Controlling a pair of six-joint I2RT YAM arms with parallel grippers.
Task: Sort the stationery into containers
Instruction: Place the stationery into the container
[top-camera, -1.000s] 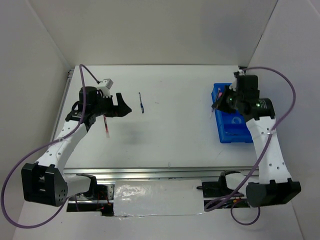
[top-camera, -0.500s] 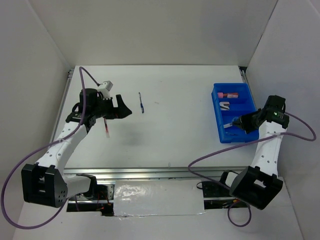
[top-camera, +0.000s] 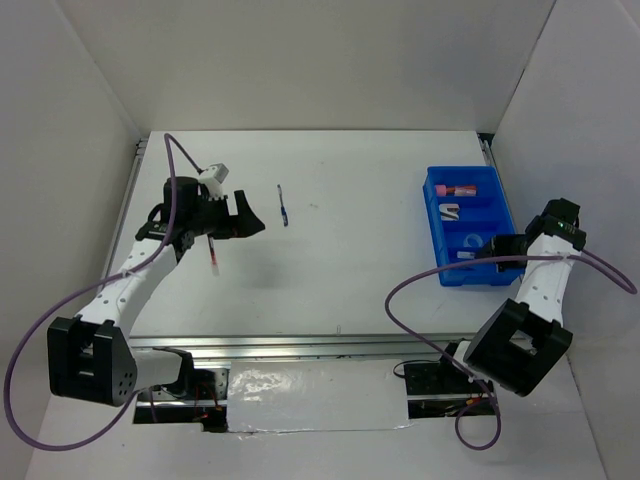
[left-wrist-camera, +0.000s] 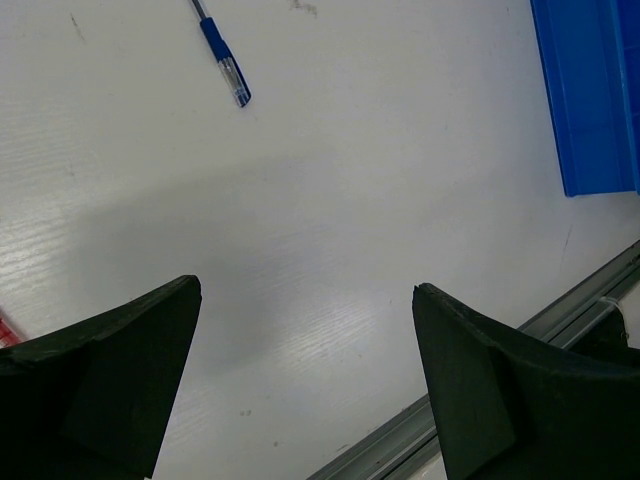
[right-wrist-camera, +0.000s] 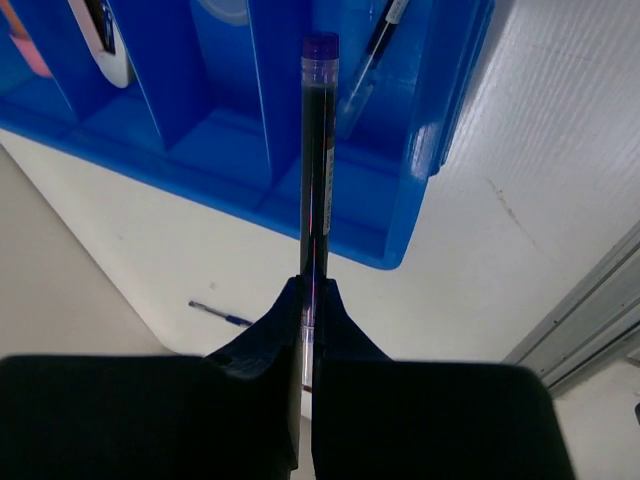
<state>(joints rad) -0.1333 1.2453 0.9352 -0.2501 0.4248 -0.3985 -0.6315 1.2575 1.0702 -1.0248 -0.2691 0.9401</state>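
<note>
Firstly, the surface (top-camera: 380, 270) is white and flat, closed in by plain white walls (top-camera: 300, 60) on the left, far and right sides. A metal rail (top-camera: 330, 342) runs along its near edge.

One blue bin (top-camera: 468, 279) stands near the right edge, toward the far right corner, with its long side running from far to near. Dividers split it into compartments. Inside it I count one pink marker (top-camera: 461, 188) in the farthest compartment, one tape ring (top-camera: 475, 241) closer to the near end, and one clear pen (right-wrist-camera: 380, 50) in the end compartment. One more small item lies between the marker and the ring, but it is too small to name.

I count four pens altogether. One blue pen (top-camera: 284, 207) lies alone on the far half of the surface, left of the middle; its long axis goes from far to near, a little slanted. One red pen (top-camera: 213, 255) lies nearer the left edge, also pointing far to near. The third is the clear pen.

The left pincer (left-wrist-camera: 305, 290) is spread wide and carries nothing, above the surface between the two loose pens. The right pincer (right-wrist-camera: 310, 300) is pressed together and pinches the fourth pen, a dark pen (right-wrist-camera: 318, 160), at the near right corner of the bin. This pen sticks straight out from the fingers, and its free end shows over a divider.
</note>
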